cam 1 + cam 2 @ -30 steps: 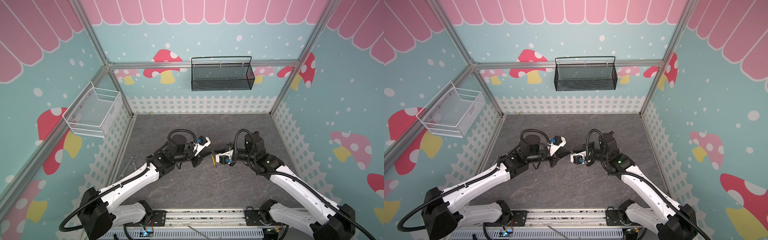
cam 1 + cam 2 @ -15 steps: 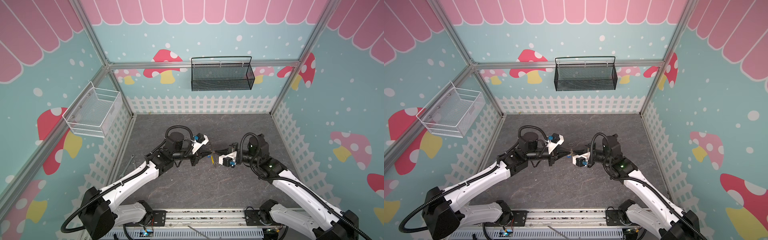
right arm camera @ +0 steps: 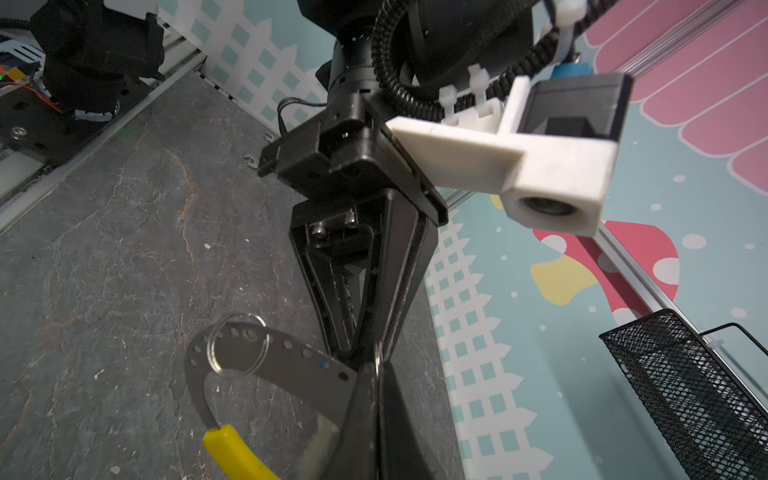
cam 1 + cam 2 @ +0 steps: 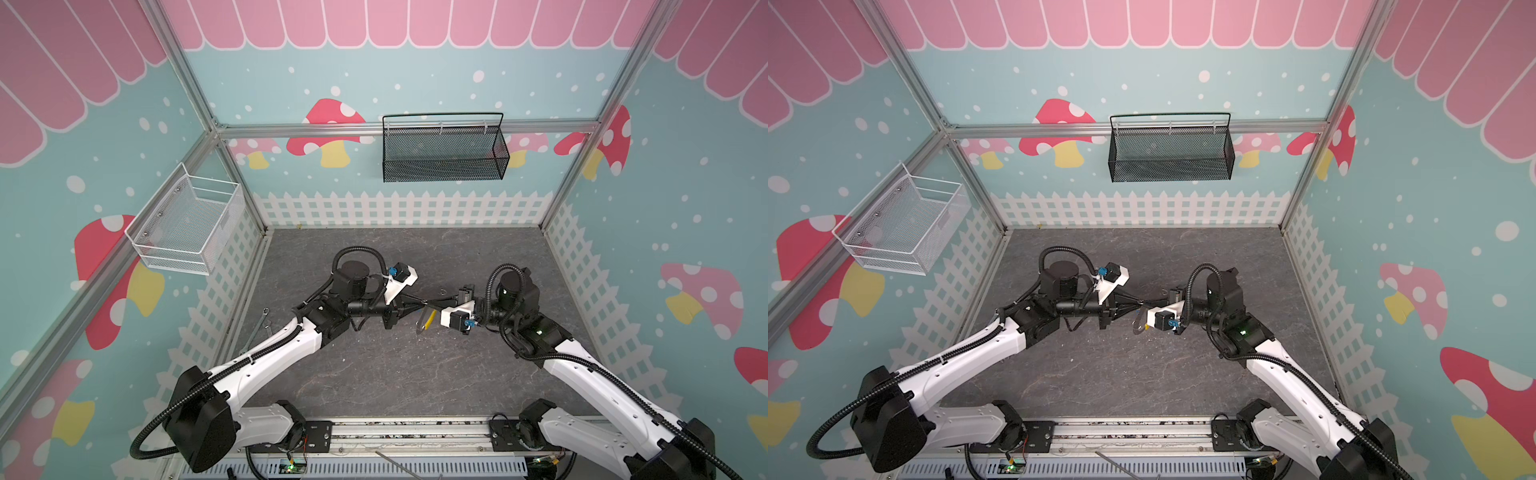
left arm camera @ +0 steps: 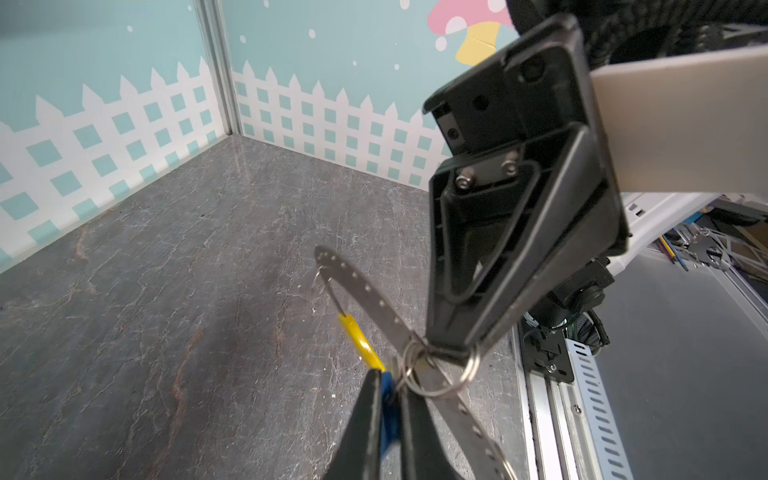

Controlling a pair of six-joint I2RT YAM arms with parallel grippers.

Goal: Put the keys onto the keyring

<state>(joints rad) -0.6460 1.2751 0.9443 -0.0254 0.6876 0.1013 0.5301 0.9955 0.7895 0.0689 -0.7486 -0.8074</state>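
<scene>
Two grippers meet tip to tip above the middle of the grey floor (image 4: 374, 374), and the task is caught at its threading step. On one side the right gripper (image 5: 451, 353) has its jaws pressed together on the keyring (image 5: 374, 299), at the place where the perforated strap joins the silver ring (image 5: 467, 374). The rest of the strap curves away freely to a yellow segment (image 5: 358, 343), and in both top views the loop hangs between the two arms, clear of the floor. On the other side the left gripper (image 3: 362, 352) has its fingers nearly together with the blue head of the key (image 5: 388, 403) between them. This reads as a pinch on the key, though how firm it is cannot be told. The key lies just beside the silver ring, its short blade hidden behind fingers and ring wire. Done, on this evidence: both parts are lifted and brought together at the ring. Undecided: whether the key's hole already sits on the ring wire or only rests against it, since the crossing is too crowded to tell. Left, as a judgement: complete or confirm the threading, then let the key dangle from the ring; no further keys show here. A long silver wrench (image 4: 266, 320) lies well apart at the floor's left edge and plays no part
</scene>
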